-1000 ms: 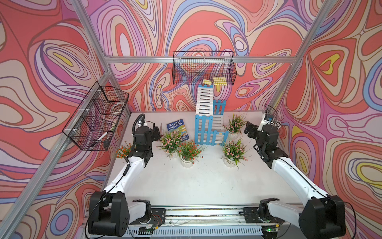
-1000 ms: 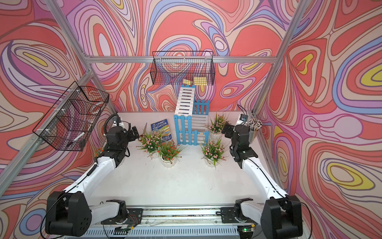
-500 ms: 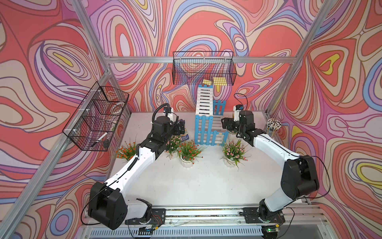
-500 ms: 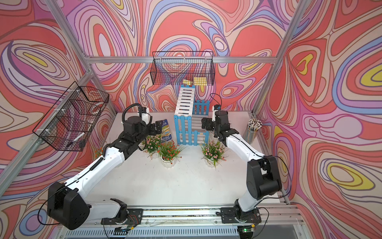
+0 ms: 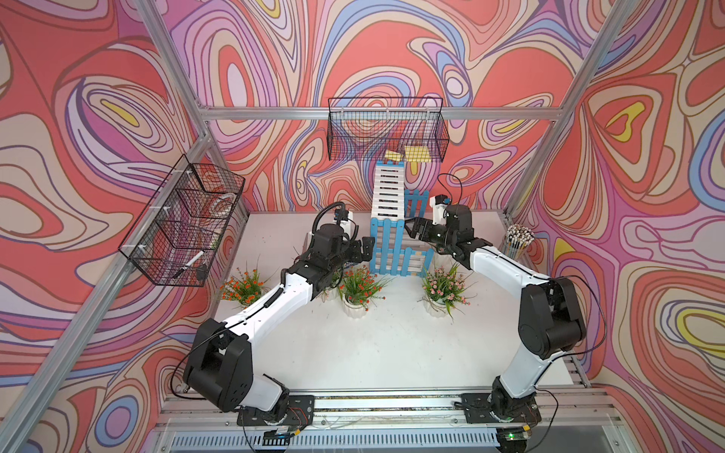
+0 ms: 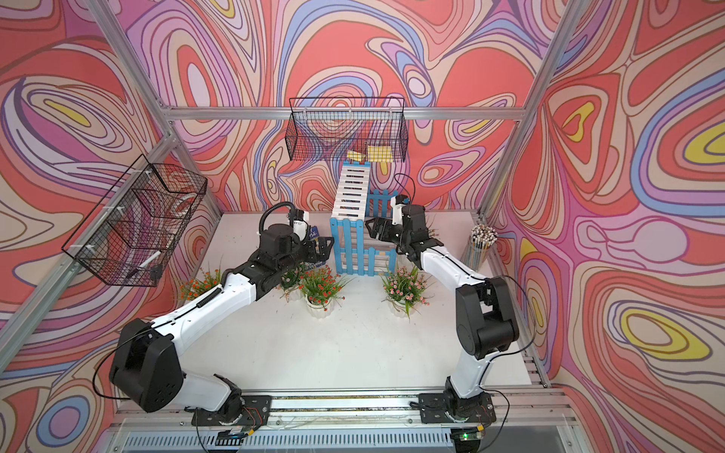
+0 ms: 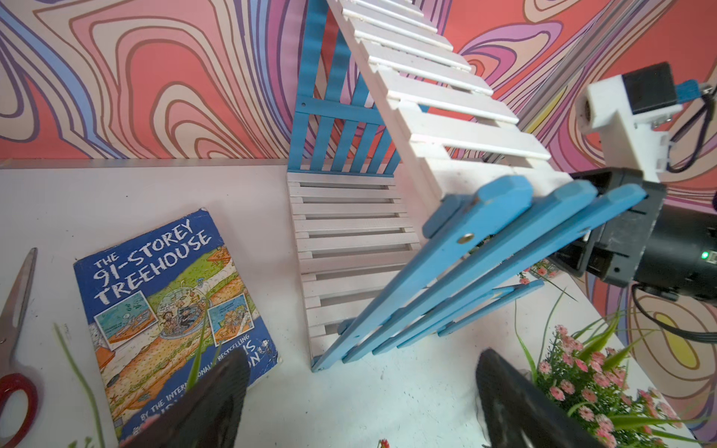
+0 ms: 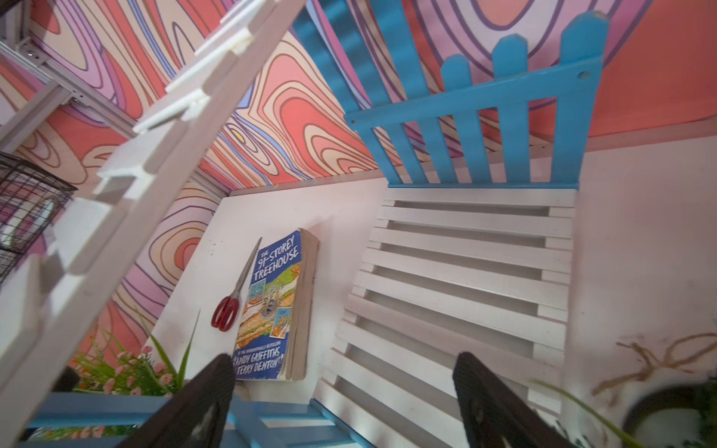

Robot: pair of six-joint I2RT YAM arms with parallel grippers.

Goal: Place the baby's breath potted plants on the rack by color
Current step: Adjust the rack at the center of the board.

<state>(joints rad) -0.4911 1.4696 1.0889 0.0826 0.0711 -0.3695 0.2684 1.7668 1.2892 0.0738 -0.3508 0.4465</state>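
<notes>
Fingers of the left gripper (image 7: 361, 364) are spread wide and empty, held just beside the rack (image 5: 386, 196), above the book (image 7: 167, 294). Fingers of the right gripper (image 8: 343, 360) are likewise wide and empty, over the rack's lower shelf. Set on the table (image 5: 372, 353) before the rack: pink plant (image 5: 445, 284), orange-red plant (image 5: 359, 284), second orange-red plant (image 5: 243, 284) near the left wall.

Looked down from high, both top views, over whole white tabletop (image 5: 392, 353). Sat close at each wrist, facing ahead of jaws, sharing white-slatted blue-fenced wooden rack (image 7: 349, 232) (image 8: 465, 271).
</notes>
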